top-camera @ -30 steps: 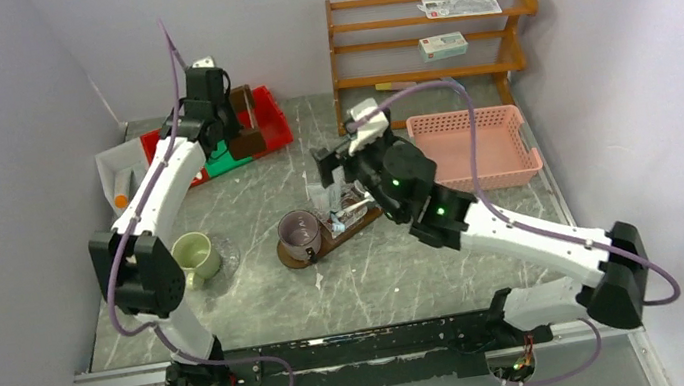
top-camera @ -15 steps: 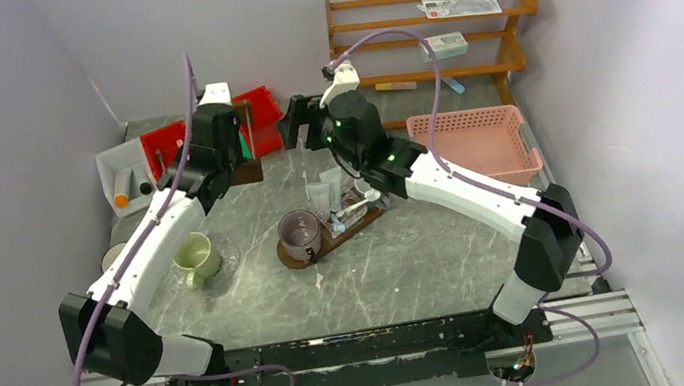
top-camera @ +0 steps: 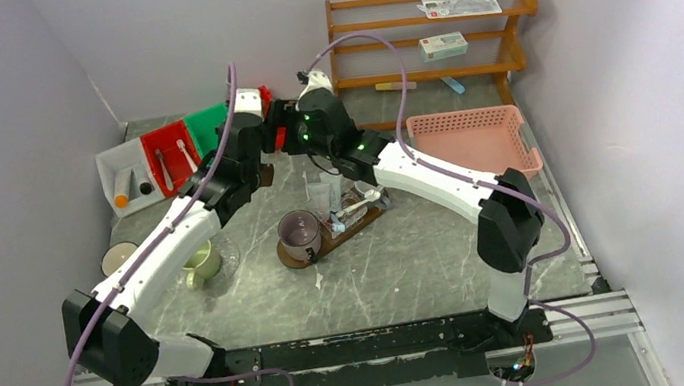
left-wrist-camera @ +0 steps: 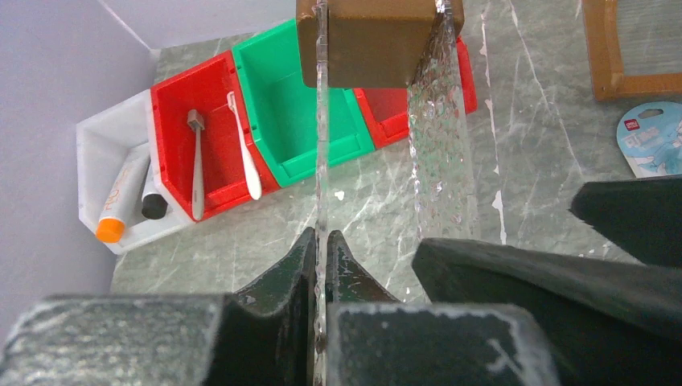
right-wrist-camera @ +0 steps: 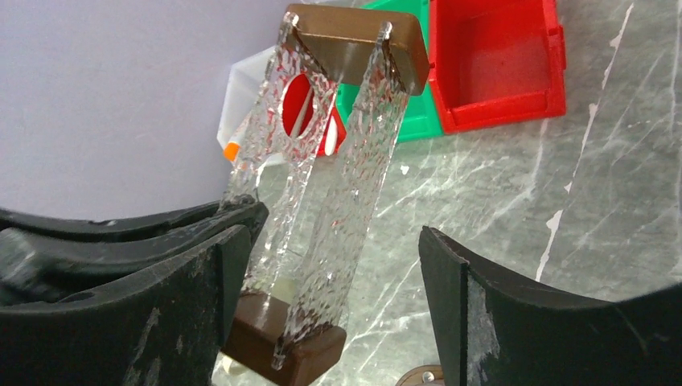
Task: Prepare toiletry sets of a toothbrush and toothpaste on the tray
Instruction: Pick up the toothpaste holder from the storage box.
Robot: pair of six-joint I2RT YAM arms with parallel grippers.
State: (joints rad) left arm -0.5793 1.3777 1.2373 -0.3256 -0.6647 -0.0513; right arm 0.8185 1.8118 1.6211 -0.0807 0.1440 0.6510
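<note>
My left gripper (left-wrist-camera: 322,249) is shut on one clear ribbed panel of a holder (right-wrist-camera: 322,185) with brown wooden ends, held above the table at the back centre. My right gripper (right-wrist-camera: 330,297) stands open with the holder between its fingers, not touching it. In the top view the left gripper (top-camera: 261,159) and the right gripper (top-camera: 281,126) meet there. The dark oval tray (top-camera: 326,249) lies mid-table with a glass cup (top-camera: 301,231) and small white tubes on it. Two white toothbrushes (left-wrist-camera: 245,149) lie in a red bin (left-wrist-camera: 173,104). A toothpaste tube (left-wrist-camera: 121,197) with an orange cap lies in the white bin.
Green (left-wrist-camera: 285,96) and red (right-wrist-camera: 490,56) bins sit at the back left. A pink basket (top-camera: 473,144) and a wooden shelf (top-camera: 432,34) stand at the back right. A pale green mug (top-camera: 196,259) stands left of the tray. A blue packet (left-wrist-camera: 651,145) lies on the table.
The left arm rose a little and turned, carrying the holder. The right arm came down and moved back-left until its jaws, slightly narrower, straddled the holder.
</note>
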